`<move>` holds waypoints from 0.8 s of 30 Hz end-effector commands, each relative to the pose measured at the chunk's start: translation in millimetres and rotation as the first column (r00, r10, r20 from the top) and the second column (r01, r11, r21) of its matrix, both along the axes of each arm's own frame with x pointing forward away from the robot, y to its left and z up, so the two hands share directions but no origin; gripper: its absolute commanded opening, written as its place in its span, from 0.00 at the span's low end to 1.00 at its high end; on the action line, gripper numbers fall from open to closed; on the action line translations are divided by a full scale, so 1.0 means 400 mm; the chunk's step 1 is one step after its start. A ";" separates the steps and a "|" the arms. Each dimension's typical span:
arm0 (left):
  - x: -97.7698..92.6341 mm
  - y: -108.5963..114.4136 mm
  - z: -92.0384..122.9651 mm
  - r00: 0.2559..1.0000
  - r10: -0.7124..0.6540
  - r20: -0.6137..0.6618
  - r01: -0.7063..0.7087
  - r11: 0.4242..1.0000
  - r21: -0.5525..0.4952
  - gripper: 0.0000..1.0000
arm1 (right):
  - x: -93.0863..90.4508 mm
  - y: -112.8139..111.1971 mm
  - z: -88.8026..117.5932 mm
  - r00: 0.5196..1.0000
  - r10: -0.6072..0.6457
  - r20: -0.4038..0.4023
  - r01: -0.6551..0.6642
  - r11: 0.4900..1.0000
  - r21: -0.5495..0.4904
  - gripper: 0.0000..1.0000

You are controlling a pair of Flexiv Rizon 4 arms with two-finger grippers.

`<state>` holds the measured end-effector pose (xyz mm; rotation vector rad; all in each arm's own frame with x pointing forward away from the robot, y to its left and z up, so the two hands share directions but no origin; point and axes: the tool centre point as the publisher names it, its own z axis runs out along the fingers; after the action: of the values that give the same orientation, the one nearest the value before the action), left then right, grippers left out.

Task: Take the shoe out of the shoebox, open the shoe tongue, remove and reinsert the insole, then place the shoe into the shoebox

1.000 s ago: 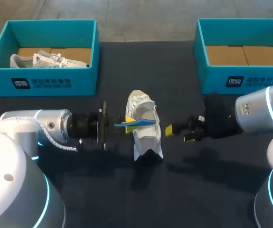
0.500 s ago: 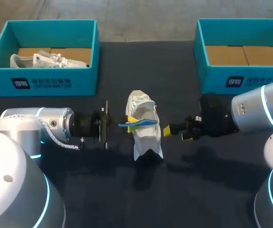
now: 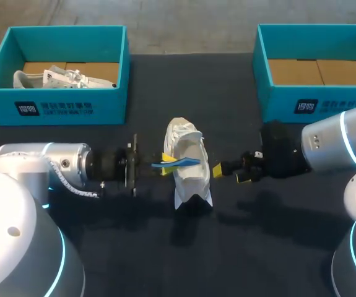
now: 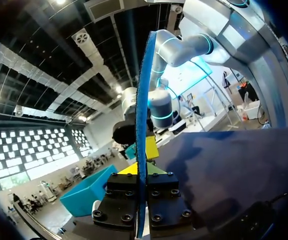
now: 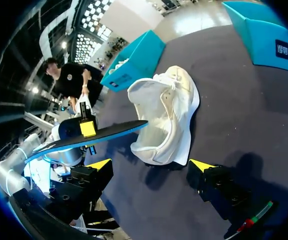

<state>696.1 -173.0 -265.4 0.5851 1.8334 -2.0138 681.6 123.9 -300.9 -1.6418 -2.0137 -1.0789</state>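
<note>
A white fabric shoe [image 3: 188,170] is being shown lying in the middle of the dark table [image 3: 227,93], between the two grippers. At the shoe's 9 o'clock, the left gripper [image 3: 168,162] is being kept pinched on a thin blue foam insole [image 3: 189,160]. The insole is being held on its edge across the shoe, its free end pointing toward 3 o'clock. At the shoe's 3 o'clock, just beside it and apart from it, the right gripper [image 3: 232,173] is being kept spread, with only bare table between its yellow tips.

In the left wrist view the insole is being shown edge-on, as a narrow blue strip clamped between the two black finger blocks. The right arm is being seen ahead of it, and the shoe is not being shown there. In the right wrist view the shoe's wide opening is being shown ahead of the spread fingers. The insole's end is reaching the opening's rim, but whether it is touching cannot be told.

At the shoe's 10 o'clock, well apart, a teal cardboard shoebox [image 3: 66,108] is being occupied by a second white shoe [image 3: 60,77]. At 2 o'clock a matching teal shoebox [image 3: 317,105] is showing its brown cardboard floor. In the head view, part of the shoe's upper is being covered by the insole and the left fingertips.
</note>
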 end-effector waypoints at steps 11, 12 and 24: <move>-0.002 0.013 -0.009 1.000 0.026 -0.005 -0.026 1.000 0.012 0.00 | -0.003 0.006 0.000 1.000 -0.005 0.001 0.005 1.000 -0.006 1.00; -0.002 0.013 -0.009 1.000 0.026 -0.005 -0.026 1.000 0.012 0.00 | -0.003 0.006 0.000 1.000 -0.005 0.001 0.005 1.000 -0.006 1.00; 0.000 0.011 -0.003 1.000 0.029 -0.003 -0.029 1.000 0.007 0.00 | -0.003 0.006 0.000 1.000 -0.005 0.001 0.005 1.000 -0.006 1.00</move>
<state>696.6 -168.0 -267.3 0.5562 1.8391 -1.9949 681.6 124.0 -301.0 -1.6417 -2.0137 -1.0790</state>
